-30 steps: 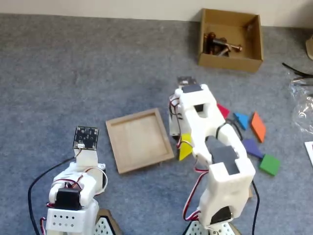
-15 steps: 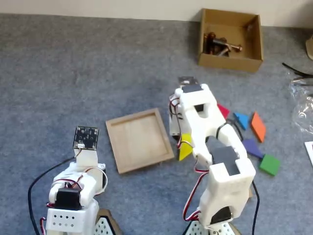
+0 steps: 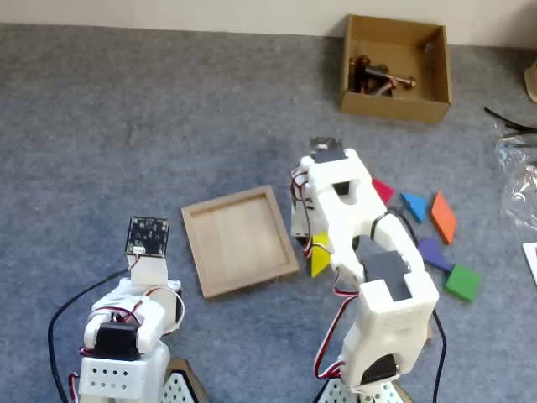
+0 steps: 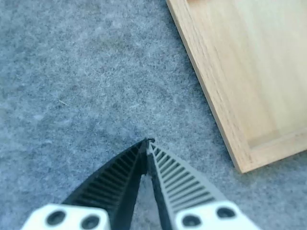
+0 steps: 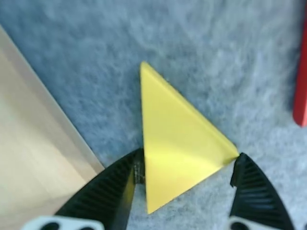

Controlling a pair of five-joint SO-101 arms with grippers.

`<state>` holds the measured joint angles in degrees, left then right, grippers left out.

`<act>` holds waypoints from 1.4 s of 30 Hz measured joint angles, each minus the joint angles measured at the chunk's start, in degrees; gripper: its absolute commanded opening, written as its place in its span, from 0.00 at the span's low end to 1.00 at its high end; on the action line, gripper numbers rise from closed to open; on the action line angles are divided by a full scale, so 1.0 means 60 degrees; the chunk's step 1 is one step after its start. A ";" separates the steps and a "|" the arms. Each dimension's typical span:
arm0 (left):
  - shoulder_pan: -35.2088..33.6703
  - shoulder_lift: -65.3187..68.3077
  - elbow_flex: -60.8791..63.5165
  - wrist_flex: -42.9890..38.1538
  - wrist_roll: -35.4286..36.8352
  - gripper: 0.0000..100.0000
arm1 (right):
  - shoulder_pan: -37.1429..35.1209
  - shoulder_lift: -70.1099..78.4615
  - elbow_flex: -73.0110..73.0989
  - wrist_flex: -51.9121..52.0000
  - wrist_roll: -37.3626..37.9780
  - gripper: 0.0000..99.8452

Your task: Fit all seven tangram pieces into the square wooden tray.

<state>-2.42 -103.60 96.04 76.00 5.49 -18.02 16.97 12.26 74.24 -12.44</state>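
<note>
The square wooden tray (image 3: 239,242) lies bare on the grey carpet. Just off its right edge, my right gripper (image 3: 312,245) is shut on the yellow triangle (image 3: 320,255). In the right wrist view the yellow triangle (image 5: 177,143) sits between the two black fingers (image 5: 120,187), each touching a side, with the tray's rim (image 5: 53,120) close beside it. Red (image 3: 382,190), blue (image 3: 413,205), orange (image 3: 443,217), purple (image 3: 432,252) and green (image 3: 462,282) pieces lie to the right of that arm. My left gripper (image 4: 148,143) is shut on nothing, low over the carpet by a corner of the tray (image 4: 240,96).
A cardboard box (image 3: 394,67) with small metal parts stands at the back right. A clear plastic bag (image 3: 520,189) lies at the right edge. The left arm's base (image 3: 126,344) sits at the front left. Open carpet stretches behind and left of the tray.
The right arm has shifted slightly, and the yellow triangle in its gripper has moved a little with it, showing more beside the arm. The left arm has not moved.
</note>
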 measured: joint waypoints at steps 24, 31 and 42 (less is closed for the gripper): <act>0.0000 0.0000 0.0000 0.0000 0.0000 0.01 | 0.0029 0.0000 0.0059 -0.0527 0.0498 0.21; 0.0000 0.0000 0.0000 0.0000 0.0000 0.01 | 0.0015 0.0000 0.0059 -0.0527 0.0513 0.21; 0.0000 0.0000 0.0000 0.0000 0.0000 0.01 | -0.0205 0.0000 0.0059 -0.0352 0.1626 0.21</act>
<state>-2.42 -103.60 96.04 76.00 5.49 -19.25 16.97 12.62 72.13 -2.68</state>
